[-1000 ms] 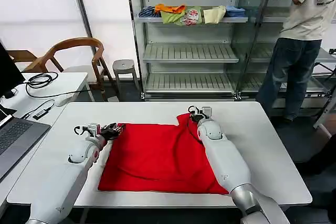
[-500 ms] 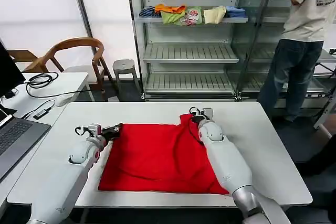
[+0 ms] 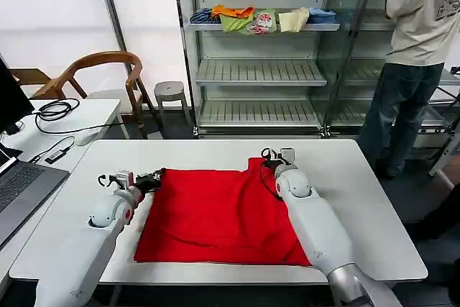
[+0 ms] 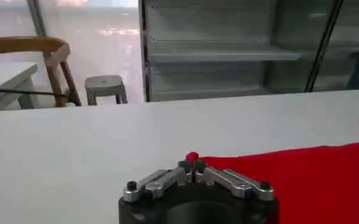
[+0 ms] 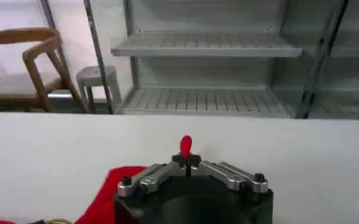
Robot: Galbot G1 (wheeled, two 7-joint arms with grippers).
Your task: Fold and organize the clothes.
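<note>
Fingers [image 4: 193, 165] of the left gripper [image 3: 152, 178] together, clamped on a small tuft of the red T-shirt [image 3: 219, 213]; the left wrist view shows the red nub poking out between the closed tips, with the rest of the cloth [image 4: 301, 182] trailing off across the bench [image 4: 75, 152]. Left gripper sits at the shirt's far left corner, low on the bench top.

Right gripper [image 3: 272, 157] fingers [image 5: 186, 159] also together, clamped on a pinch of red cloth [image 5: 185, 145] sticking up above the tips in the right wrist view; more of the shirt [image 5: 109, 195] lies beside the gripper body. It holds the shirt's far right corner, which is lifted into a small peak above the flat part.

T-shirt lies spread on the white bench [image 3: 374, 199], roughly central between its left and right edges. Its near hem is just short of the bench's near edge; its far edge stops well short of the far edge. Plain red side up, no print visible. A few soft wrinkles run across the near half. The right forearm [image 3: 316, 224] crosses over the shirt's right edge; the left forearm [image 3: 86, 242] lies on the bare bench beside the shirt's left edge.

Behind the bench: a metal shelf rack [image 3: 259, 70] with small coloured garments [image 3: 262, 19] on its upper shelf, a wooden chair [image 3: 100, 77] and a grey stool [image 3: 171, 93]. A side desk [image 3: 50, 134] to the left carries a black cable [image 3: 54, 111] and a laptop [image 3: 21, 192].
</note>
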